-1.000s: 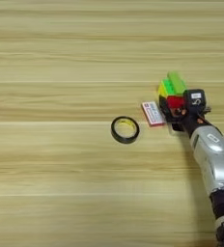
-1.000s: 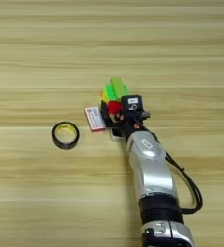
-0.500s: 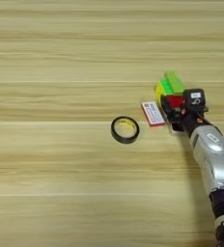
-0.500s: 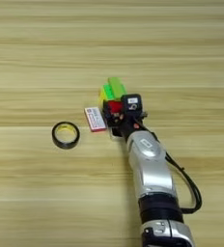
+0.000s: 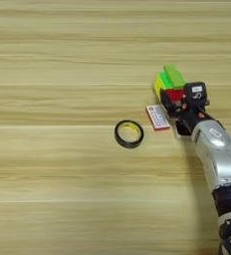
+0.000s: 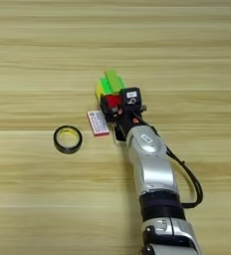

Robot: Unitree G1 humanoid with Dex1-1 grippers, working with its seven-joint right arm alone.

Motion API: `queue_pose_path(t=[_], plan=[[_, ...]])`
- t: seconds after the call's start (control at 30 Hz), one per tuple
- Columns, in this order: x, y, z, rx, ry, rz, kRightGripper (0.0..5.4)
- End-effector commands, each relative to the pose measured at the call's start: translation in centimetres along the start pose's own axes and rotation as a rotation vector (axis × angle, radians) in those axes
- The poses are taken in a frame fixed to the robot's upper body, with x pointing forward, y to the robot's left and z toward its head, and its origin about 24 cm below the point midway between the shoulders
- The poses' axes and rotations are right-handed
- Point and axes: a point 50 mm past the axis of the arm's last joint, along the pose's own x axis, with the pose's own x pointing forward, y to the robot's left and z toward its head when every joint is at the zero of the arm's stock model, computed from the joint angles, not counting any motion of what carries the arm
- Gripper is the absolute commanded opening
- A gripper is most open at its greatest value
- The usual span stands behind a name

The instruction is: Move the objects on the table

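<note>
A light wooden worktop (image 5: 53, 189) with horizontal plank grain fills both views. The right gripper (image 6: 118, 107) sits at the puzzle cube (image 6: 107, 89); its fingers are closed on it.

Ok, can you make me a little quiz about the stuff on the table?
1. True or false: the black ring lies touching the white-and-red box.
2. Which thing lies furthest to the robot's left? A) puzzle cube B) black ring C) green bar
3. Fill in: the right gripper is down at the ____ cube, at its red side.

Key:
1. False, bare table shows between them.
2. B.
3. Puzzle.
</note>
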Motion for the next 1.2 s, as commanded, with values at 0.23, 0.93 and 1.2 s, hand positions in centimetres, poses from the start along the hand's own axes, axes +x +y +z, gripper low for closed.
queue_pose_path(t=[0.23, 0.93, 1.2], plan=[[2.6, 3.8, 4.7, -0.066, -0.155, 0.146, 3.31], [2.6, 12.0, 3.4, -0.087, -0.117, 0.431, 3.31], [2.6, 13.3, 2.8, -0.071, -0.103, 0.469, 3.31]])
